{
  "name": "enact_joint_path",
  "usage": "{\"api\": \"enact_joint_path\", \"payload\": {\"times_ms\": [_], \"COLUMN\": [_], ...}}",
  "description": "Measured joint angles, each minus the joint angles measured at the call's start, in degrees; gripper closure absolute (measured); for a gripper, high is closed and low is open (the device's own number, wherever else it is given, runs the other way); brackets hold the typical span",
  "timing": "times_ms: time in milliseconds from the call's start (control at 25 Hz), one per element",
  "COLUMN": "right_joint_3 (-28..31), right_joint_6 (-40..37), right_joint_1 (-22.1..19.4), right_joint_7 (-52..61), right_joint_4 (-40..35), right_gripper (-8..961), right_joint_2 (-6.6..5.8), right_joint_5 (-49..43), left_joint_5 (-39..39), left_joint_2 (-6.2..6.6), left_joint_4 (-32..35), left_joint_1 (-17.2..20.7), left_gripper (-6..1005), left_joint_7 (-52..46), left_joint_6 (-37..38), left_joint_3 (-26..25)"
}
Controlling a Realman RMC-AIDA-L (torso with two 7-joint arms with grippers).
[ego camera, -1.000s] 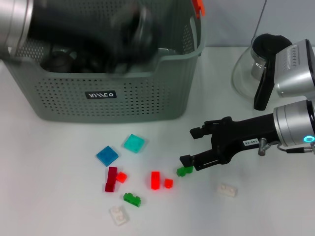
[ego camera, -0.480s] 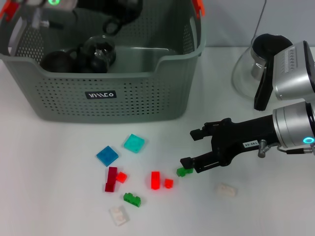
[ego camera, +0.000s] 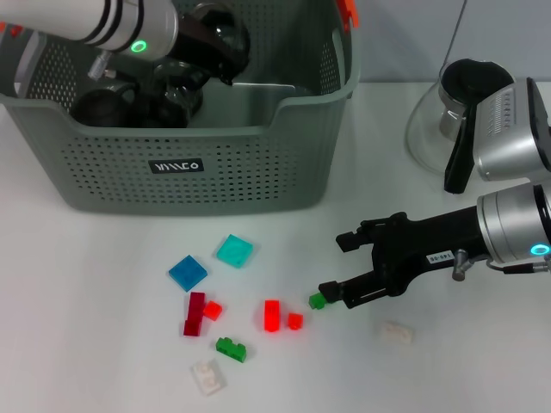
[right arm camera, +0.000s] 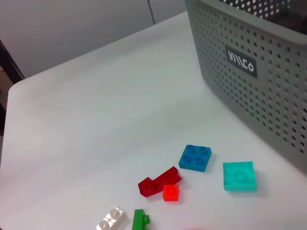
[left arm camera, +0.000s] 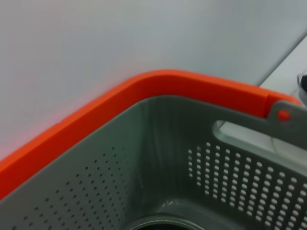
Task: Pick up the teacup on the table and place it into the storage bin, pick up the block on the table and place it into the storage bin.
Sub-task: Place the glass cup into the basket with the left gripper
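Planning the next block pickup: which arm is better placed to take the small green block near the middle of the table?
The right. Its gripper is open at table level with the lower finger right beside the green block. The left gripper is over the storage bin, far from the blocks.

White table, storage bin, blocks (scattered), glass pot

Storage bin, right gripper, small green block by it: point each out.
storage bin [ego camera: 258, 185], head view, front wall
right gripper [ego camera: 336, 262], head view, between its fingertips
small green block [ego camera: 317, 301], head view, top face
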Motion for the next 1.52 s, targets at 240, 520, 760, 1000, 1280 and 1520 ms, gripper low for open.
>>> {"api": "enact_joint_path", "payload": {"times_ms": [240, 520, 760, 1000, 1280, 1520], "right_joint_3": [-0.1, -0.2, -0.1, -0.1, 0.1, 0.1], "right_joint_6": [0.0, 0.0, 0.0, 0.0, 0.0, 0.0], "right_joint_1": [-0.1, -0.1, -0.1, -0.1, -0.2, -0.2], "right_joint_7": [0.1, 0.1, 0.1, -0.2, -0.4, -0.4], "right_joint_4": [0.1, 0.2, 0.6, 0.8, 0.8, 0.8], "right_gripper": [12, 12, 12, 12, 12, 12], "right_joint_2": [0.02, 0.02, 0.02, 0.02, -0.02, -0.21], "right_joint_5": [0.0, 0.0, 0.0, 0.0, 0.0, 0.0], "left_joint_5": [3.4, 3.8, 3.8, 3.9, 3.9, 3.7], "left_joint_2": [-1.28, -1.45, -1.45, -1.45, -1.53, -1.60], "left_joint_4": [0.1, 0.1, 0.3, 0.5, 1.7, 11.1], "left_joint_1": [-0.2, -0.2, 0.1, 0.6, 1.2, 4.8], "left_gripper": [955, 954, 941, 862, 673, 428], "left_joint_7": [-0.5, -0.5, -1.3, -1.9, -3.6, -7.5], "left_joint_6": [-0.9, -1.2, -1.3, -1.1, -0.7, 4.6], "left_joint_3": [0.3, 0.3, 0.3, -0.2, 0.0, -0.3]}}
